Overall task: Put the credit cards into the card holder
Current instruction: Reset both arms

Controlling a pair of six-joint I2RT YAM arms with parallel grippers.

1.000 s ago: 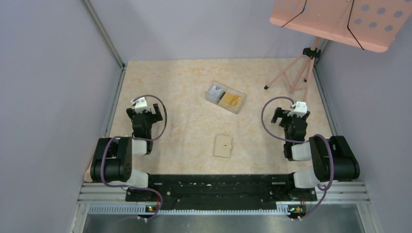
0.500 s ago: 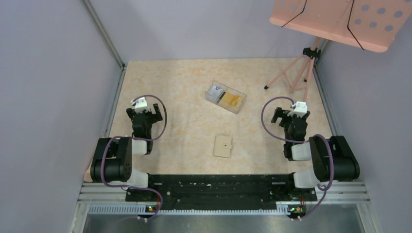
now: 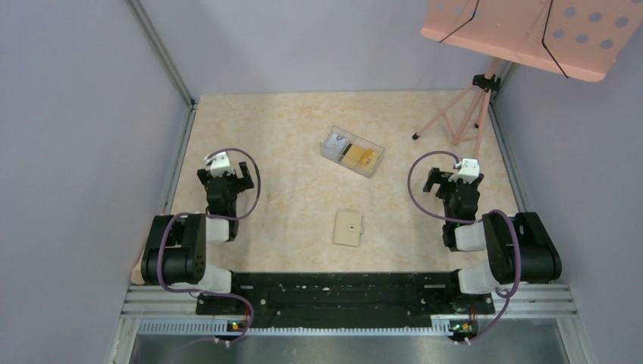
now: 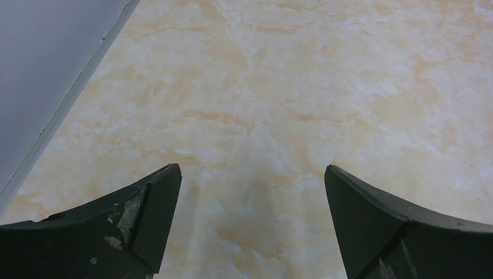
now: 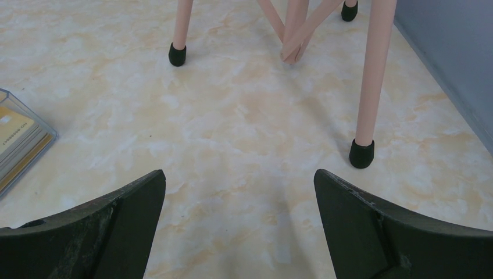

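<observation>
the credit cards [image 3: 359, 156] are seen lying flat in a small stack inside a clear plastic box [image 3: 327, 150] near the middle of the desk [image 3: 273, 144], at its far side. the card holder [image 3: 348, 227] lies shut, snap dot upward, on the near side, well apart from the box. the cards are judged to be light, thin, stiff and slippery. lying flat against each other, they are best taken by a short edge once 1 is tilted or slid up the box wall. the holder is judged soft and light, likely to slide when pushed, so it would need to be pinned by 1 claw while it is opened. the left claw [image 3: 225, 176] is parked at the left of the desk with its jaws spread wide, nothing held and nothing touched. the right claw [image 3: 447, 184] is likewise fully released at the right, near the feet of a pink stand [image 5: 362, 154], with only a corner of the box caught in the right wrist view.
</observation>
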